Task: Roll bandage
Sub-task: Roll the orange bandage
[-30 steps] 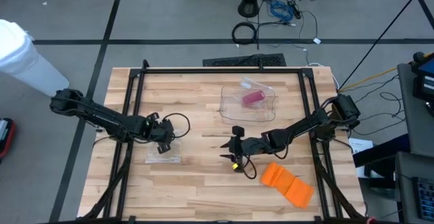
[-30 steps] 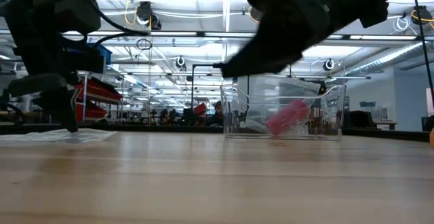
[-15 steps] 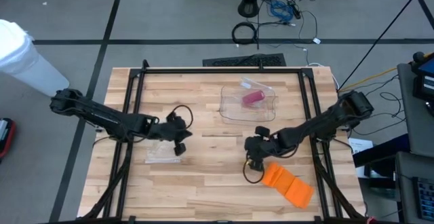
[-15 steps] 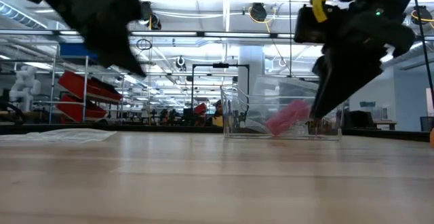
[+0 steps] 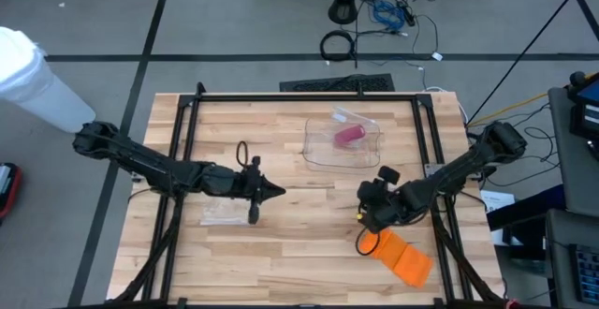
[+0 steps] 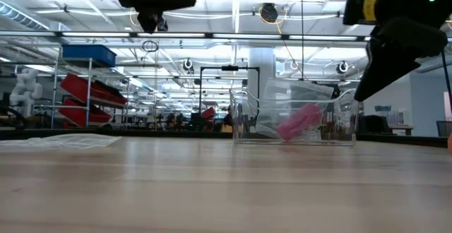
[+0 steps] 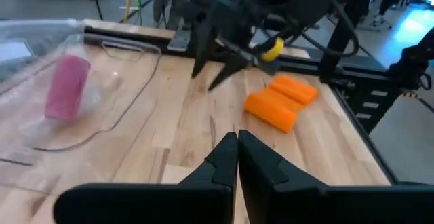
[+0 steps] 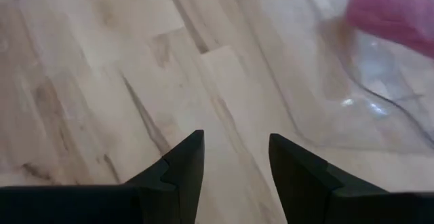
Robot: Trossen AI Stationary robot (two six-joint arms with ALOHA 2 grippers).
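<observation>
Bandage roll (image 5: 350,136), pink, sits inside your clear plastic container (image 5: 318,150) toward the far side of the wooden table (image 5: 281,253), about mid-width. In the low view the roll (image 6: 299,122) lies tilted in the container (image 6: 346,116), not upright. Nothing is touching it.

Your left gripper (image 5: 271,192) hangs over the table centre-left, fingers pinched together with nothing between them; the left wrist view shows the two dark fingers (image 7: 224,157) meeting at the tips. It points toward the right arm, with the roll (image 7: 66,88) off to one side of its line. Just beside it, on the near-left side, a flat clear wrapper (image 5: 225,213) lies on the wood, apart from the gripper.

Your right gripper (image 5: 367,213) is near the table's right side, between the container and an orange folded cloth (image 5: 398,256), close to the cloth's edge. Its fingers (image 8: 178,166) stand partly apart and hold nothing, bare wood showing between them. The roll (image 8: 397,17) and container wall show ahead of them, well apart from the tips.

Both arms are off the tabletop in the low view.
</observation>
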